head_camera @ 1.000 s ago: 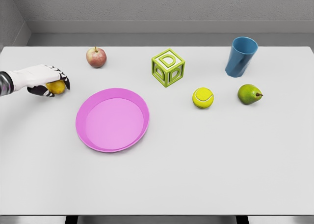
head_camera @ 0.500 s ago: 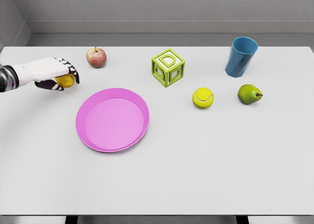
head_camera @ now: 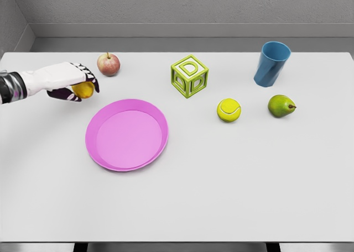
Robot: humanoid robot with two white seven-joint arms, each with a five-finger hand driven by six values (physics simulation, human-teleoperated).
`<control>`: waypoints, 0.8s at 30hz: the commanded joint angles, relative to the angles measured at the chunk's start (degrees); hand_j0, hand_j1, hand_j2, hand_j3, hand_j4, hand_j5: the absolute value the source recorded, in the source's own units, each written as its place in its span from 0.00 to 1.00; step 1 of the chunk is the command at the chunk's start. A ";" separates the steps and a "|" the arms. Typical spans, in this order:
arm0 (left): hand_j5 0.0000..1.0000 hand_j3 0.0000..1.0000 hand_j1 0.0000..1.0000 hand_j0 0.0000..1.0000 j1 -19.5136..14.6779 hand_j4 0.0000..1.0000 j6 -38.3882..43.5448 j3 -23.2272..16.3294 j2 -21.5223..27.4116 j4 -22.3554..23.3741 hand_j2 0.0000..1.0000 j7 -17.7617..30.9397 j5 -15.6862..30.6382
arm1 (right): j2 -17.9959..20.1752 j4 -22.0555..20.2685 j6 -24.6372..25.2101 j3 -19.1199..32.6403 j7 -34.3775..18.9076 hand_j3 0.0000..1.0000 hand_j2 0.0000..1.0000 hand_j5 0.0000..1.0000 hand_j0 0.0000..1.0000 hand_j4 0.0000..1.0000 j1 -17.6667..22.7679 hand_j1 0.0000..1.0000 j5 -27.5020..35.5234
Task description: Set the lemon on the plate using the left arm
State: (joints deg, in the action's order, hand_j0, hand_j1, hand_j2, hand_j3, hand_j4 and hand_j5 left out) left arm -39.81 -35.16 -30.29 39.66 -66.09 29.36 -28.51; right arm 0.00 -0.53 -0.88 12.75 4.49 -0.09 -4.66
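A white table [head_camera: 249, 180] bears a pink plate [head_camera: 126, 134], empty, near its left side. Beyond the plate's upper-left rim, the left hand [head_camera: 69, 80] curls its fingers around the yellow lemon [head_camera: 84, 89], seemingly raised off the tabletop, just beside a red apple [head_camera: 108, 64].

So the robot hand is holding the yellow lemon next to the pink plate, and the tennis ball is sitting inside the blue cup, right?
Almost. The left robot hand does hold the yellow lemon next to the pink plate. But the tennis ball is not inside the blue cup. The head view shows it lying on the table, apart from the cup and nearer the robot.
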 commanded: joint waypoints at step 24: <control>0.56 0.56 0.56 0.56 0.18 0.56 0.16 -10.23 0.51 -14.77 0.56 -0.09 3.73 | 0.00 0.00 0.00 0.00 0.00 1.00 1.00 1.00 1.00 1.00 0.00 1.00 0.00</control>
State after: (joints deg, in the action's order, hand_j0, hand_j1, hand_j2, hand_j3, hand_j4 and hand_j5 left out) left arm -39.73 -35.15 -39.44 40.12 -79.77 29.32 -25.32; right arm 0.00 -0.53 -0.88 12.75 4.49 -0.09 -4.66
